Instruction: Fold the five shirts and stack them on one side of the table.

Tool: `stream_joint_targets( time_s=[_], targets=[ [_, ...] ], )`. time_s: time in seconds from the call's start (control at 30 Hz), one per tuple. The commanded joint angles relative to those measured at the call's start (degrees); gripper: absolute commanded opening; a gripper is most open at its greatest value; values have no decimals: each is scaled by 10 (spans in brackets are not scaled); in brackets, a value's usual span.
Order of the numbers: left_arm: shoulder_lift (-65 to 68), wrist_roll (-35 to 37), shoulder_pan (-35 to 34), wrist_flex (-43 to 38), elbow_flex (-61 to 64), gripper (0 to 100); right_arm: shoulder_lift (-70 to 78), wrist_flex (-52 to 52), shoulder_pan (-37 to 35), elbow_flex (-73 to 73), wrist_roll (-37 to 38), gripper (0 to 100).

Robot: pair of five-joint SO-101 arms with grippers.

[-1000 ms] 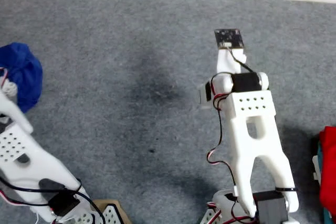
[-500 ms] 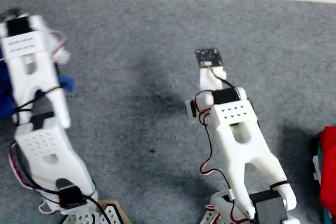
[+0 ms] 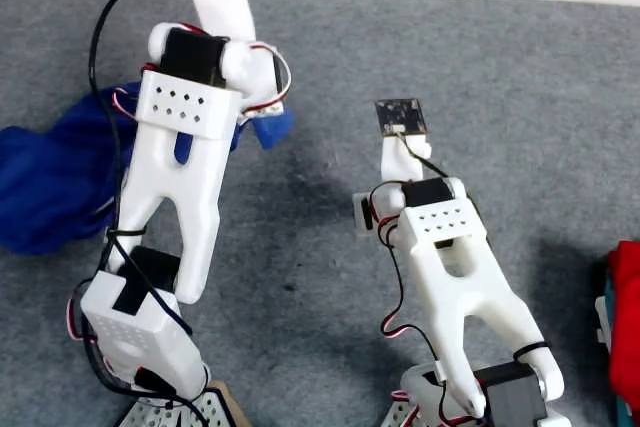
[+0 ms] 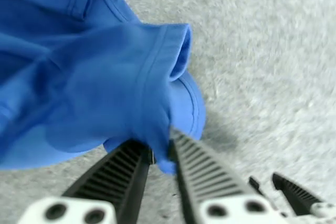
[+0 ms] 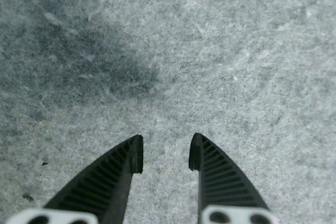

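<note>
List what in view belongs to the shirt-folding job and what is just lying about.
Job: blue shirt, pinched in the left gripper; red shirt beside the right arm; right gripper, open over the table.
Lying about: tan block by the left arm's base; dark patch on the table.

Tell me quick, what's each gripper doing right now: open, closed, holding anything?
Left gripper: closed on the blue shirt.
Right gripper: open, holding nothing, over the grey table.

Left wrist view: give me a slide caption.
Left gripper shut on a blue shirt over the grey table.
</note>
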Motion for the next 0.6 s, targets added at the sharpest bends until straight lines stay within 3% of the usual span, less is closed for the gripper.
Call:
stream_joint_targets(
  time_s=[0.0,0.17,0.33,0.57],
  targets=[
    [-36,-19,4,4,33,293,-10,-7,-1,-3,-3,159],
    [-38,-20,-7,4,64,473,-10,-7,-1,-3,-3,159],
    [-86,-21,-70,4,65,482,-10,-7,-1,-3,-2,159],
    [-145,-22,-236,1,158,482,-9,-9,0,-3,-4,159]
  ],
)
